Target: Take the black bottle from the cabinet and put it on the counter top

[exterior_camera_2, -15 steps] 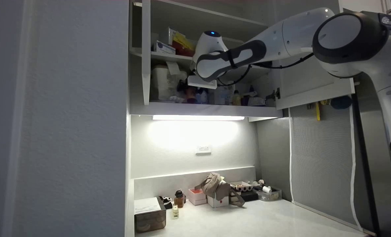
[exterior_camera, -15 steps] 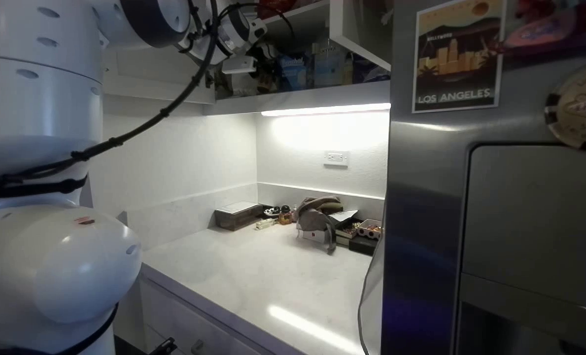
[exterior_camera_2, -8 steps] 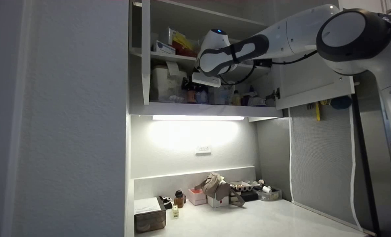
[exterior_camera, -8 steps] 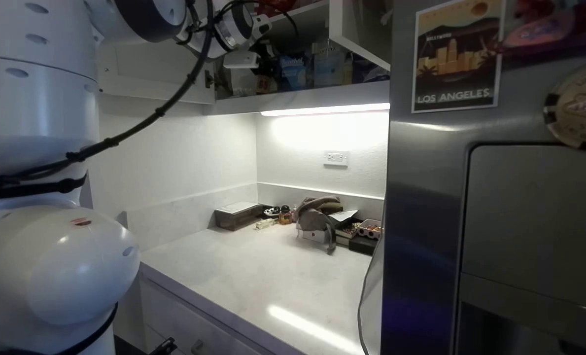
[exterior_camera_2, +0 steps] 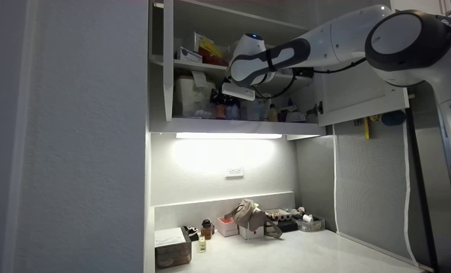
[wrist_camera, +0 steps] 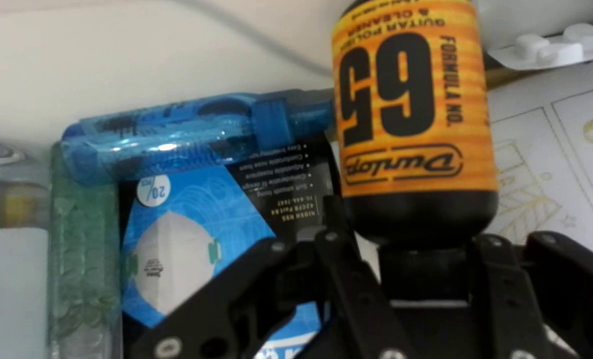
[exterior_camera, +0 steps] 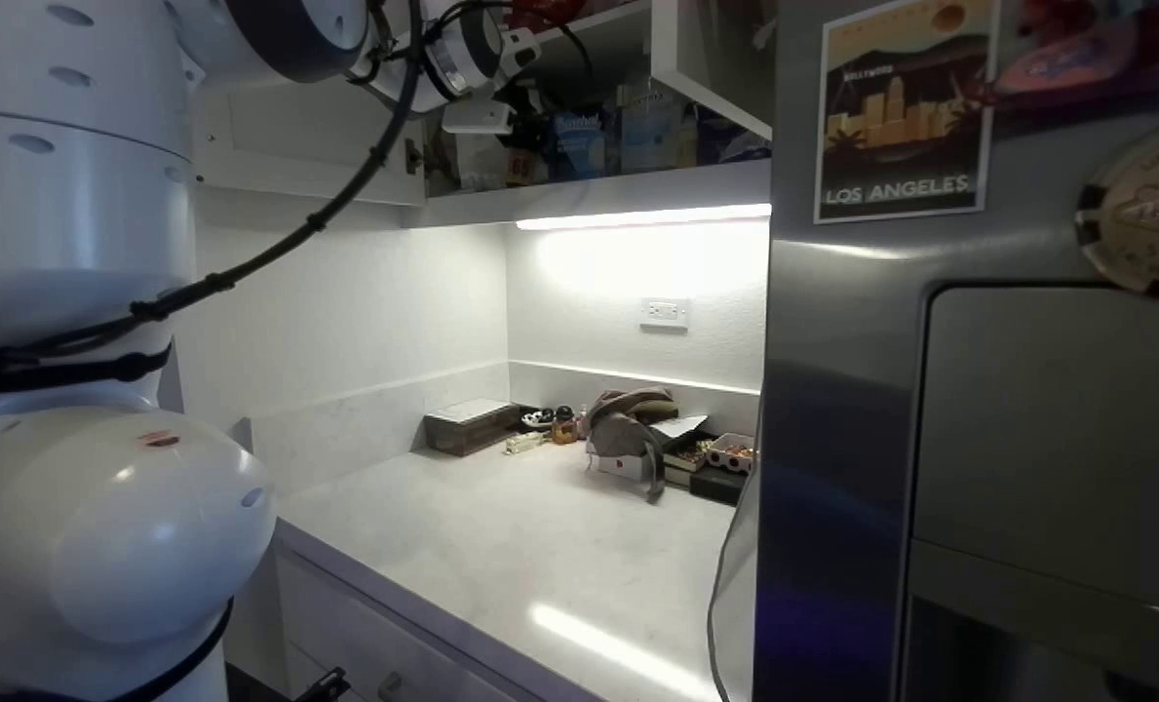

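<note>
A white cabinet (exterior_camera_2: 217, 125) hangs on the wall, its doors swung out and its shelves crowded, with a bright light strip (exterior_camera_2: 229, 135) along its underside. In an exterior view, a grey metal appliance (exterior_camera: 842, 390) stands in the foreground, bearing a Los Angeles poster (exterior_camera: 896, 117). Below the cabinet runs the glossy white counter top (exterior_camera: 501, 546). A white and black robot arm (exterior_camera_2: 344, 36) reaches into the cabinet at the level of its lower shelf. On the counter top, near the back wall, a crumpled taupe bag (exterior_camera_2: 248, 216) drapes over a white box (exterior_camera_2: 253, 232); a dark brown box (exterior_camera_2: 174, 254) with a white top sits by the side wall. In the wrist view, the gripper (wrist_camera: 415, 227) enters from the bottom, its two dark fingers (wrist_camera: 351, 279) standing apart, one on either side of the neck end of the black bottle (wrist_camera: 411, 104); whether they press on it cannot be told. Its orange label, upside down here, reads Dunlop and 65. In both exterior views that label shows on the lower shelf, just above the front edge. A slim blue bottle (wrist_camera: 176, 139) points its narrow end at the label. Smallest, on the counter top, an amber bottle (exterior_camera_2: 206, 232) with a black cap stands near a pale yellow one (exterior_camera_2: 202, 244).
</note>
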`<state>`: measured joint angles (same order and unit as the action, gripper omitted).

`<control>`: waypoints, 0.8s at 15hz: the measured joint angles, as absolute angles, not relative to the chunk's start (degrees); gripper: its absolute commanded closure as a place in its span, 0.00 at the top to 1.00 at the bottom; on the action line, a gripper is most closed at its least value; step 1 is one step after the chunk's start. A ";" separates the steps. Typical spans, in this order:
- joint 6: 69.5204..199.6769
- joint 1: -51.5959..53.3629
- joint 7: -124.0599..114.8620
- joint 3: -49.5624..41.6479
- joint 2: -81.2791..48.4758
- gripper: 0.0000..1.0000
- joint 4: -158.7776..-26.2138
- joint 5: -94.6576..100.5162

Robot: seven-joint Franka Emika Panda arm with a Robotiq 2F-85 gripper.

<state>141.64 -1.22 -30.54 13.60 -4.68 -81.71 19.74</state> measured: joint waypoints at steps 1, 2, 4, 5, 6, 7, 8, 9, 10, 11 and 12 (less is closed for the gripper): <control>141.64 -1.22 -30.54 13.60 -4.64 0.08 -81.67 19.76; 141.64 -1.22 -30.53 13.60 -4.58 0.08 -81.59 19.83; 141.62 -1.27 -30.37 13.57 -4.21 0.08 -81.32 19.98; 141.57 -1.35 -29.98 13.52 -3.94 0.08 -81.08 19.98; 141.49 -1.54 -29.27 13.47 -3.60 0.08 -80.73 19.95; 141.43 -1.80 -28.50 13.40 -3.27 0.08 -80.37 19.87; 141.31 -2.02 -27.92 13.24 -2.96 0.08 -79.93 19.82; 141.12 -2.20 -27.16 12.99 -2.65 0.08 -79.57 19.70; 140.85 -2.40 -26.49 12.79 -2.42 0.08 -79.16 19.52; 140.58 -2.59 -25.88 12.61 -2.24 0.08 -78.86 19.26; 140.37 -2.68 -25.48 12.40 -2.13 0.08 -78.62 19.15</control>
